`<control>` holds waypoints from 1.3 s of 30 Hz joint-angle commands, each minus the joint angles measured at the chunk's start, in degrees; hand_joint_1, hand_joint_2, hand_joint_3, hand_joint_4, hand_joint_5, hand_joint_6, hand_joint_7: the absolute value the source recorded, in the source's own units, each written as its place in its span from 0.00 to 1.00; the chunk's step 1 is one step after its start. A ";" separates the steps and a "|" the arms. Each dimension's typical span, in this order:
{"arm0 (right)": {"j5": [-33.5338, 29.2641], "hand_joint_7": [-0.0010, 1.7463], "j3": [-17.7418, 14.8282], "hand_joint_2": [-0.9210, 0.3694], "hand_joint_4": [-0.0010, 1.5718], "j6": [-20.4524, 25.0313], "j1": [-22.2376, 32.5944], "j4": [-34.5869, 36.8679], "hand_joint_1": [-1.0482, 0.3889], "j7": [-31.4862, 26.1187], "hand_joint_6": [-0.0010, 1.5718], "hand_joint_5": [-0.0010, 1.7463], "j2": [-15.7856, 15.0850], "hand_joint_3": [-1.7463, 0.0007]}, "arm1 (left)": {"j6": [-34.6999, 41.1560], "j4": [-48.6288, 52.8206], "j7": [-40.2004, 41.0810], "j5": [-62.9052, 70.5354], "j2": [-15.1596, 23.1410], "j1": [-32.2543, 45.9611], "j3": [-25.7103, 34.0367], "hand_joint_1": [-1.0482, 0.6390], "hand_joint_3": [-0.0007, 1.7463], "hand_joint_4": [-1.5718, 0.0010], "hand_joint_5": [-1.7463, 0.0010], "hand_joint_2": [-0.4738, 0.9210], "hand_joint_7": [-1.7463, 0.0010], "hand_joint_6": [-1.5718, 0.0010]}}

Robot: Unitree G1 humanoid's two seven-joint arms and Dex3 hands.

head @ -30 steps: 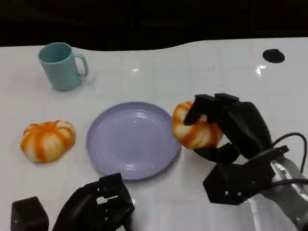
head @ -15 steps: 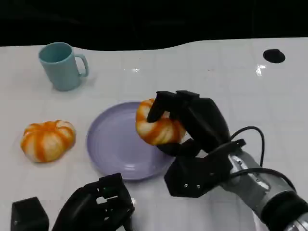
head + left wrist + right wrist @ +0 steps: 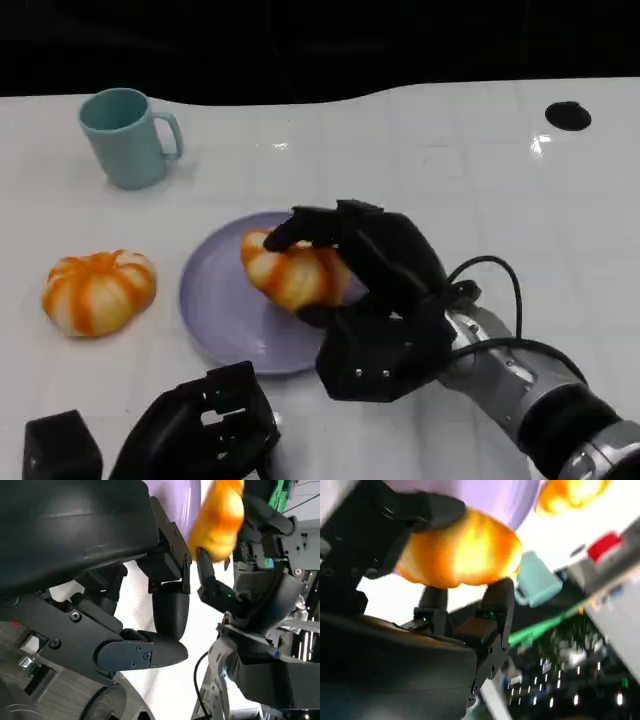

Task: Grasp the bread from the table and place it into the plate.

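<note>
Head view gives us one bread [image 3: 292,272] held by our right robot hand [image 3: 372,275], fingers wrapped over it, above the right half of the single purple plate [image 3: 225,310]. We cannot tell whether it touches the plate. A second bread [image 3: 98,290] lies on the white bench [image 3: 450,170] left of the plate, apart from its rim. One teal mug [image 3: 127,136] stands far left. Our left robot hand [image 3: 205,428] sits at the near edge, fingers curled on nothing. Open bench stretches to the right.
</note>
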 commanded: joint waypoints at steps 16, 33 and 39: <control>3.20 0.00 -0.69 0.00 0.00 5.21 7.00 -16.08 0.32 12.10 0.16 0.25 -6.00 0.93 | -0.39 -0.22 0.29 0.24 0.79 0.56 0.13 0.29 0.39 0.50 0.00 0.82 0.19 0.52; 1.96 0.07 -4.75 0.00 0.18 -4.31 18.21 -26.82 0.44 5.01 0.34 0.37 -15.15 0.97 | -1.24 0.89 0.30 0.25 0.60 -0.06 0.06 0.28 0.37 0.49 0.00 0.82 0.19 0.51; 2.76 0.10 -7.74 0.00 0.29 -8.09 21.84 -28.64 0.49 2.77 0.42 0.43 -18.64 0.97 | -0.50 0.35 0.44 0.08 0.44 0.12 -0.10 0.29 0.38 0.50 0.00 0.82 0.19 0.51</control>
